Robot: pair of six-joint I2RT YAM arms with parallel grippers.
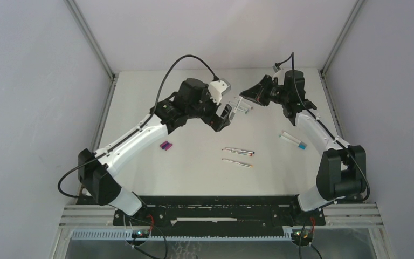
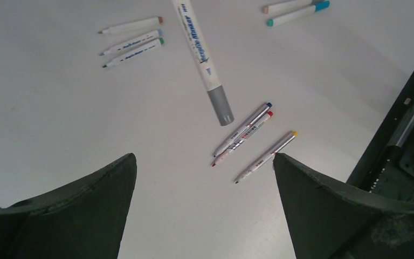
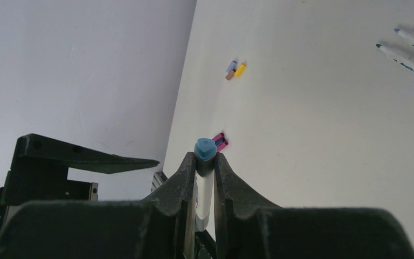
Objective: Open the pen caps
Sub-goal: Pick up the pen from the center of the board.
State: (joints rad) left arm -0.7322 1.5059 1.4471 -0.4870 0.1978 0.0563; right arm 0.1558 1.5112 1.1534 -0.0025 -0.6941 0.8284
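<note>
**A:** Claw status?

**B:** I see the right gripper [image 3: 205, 159] clamped on a white-barrelled marker pen [image 3: 203, 186]. Both fingers pinch the barrel just under its blue end face. It's held clear of the white tabletop [image 1: 194, 172], over the far middle.

**A:** Left?

**B:** The left gripper [image 2: 204, 156] has its jaws wide apart with nothing between them. It faces the right one from just beside it. On my left wrist feed the held pen comes in from the top with its grey end section pointing toward the gap. That end stops short of the fingers [image 2: 86, 210], so no contact.

**A:** Is that grey section the cap?

**B:** Can't tell from here. It sits flush on the barrel.

**A:** Where are the loose caps?

**B:** Three stubby magenta and purple caps lie side by side on the table, left of centre, beside the left forearm. On the right wrist feed there's a second small cluster of blue, brown and yellow caps [image 3: 234, 70], further out and well apart from the first three.

**A:** Other pens?

**B:** All flat on the table:
- Three slim pens with blue, red and yellow ends [image 2: 248, 139] near the centre. Two are touching and the third is just beside them.
- Three white pens with bare tips [image 2: 132, 43] below the held one.
- Two white pens with teal ends [image 1: 292, 140] to the right, near the right forearm.
</note>
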